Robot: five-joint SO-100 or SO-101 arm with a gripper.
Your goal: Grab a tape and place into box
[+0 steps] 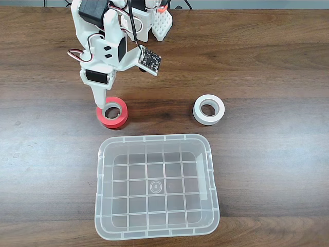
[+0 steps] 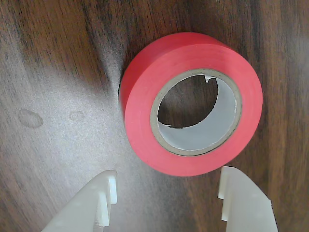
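Now | tape (image 2: 145, 96) flat on table | gripper (image 2: 166, 191) spread, just beside

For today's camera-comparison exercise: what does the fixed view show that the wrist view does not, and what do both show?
Fixed view alone: the clear box, the white tape roll and the arm's body above the red tape. Wrist view alone: both white fingers apart, just short of the roll, and the grey core's inner wall. Both share the red tape lying flat on the wooden table, and the open gripper.

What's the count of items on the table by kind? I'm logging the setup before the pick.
Red tape roll: 1
White tape roll: 1
Clear plastic box: 1
Total: 3
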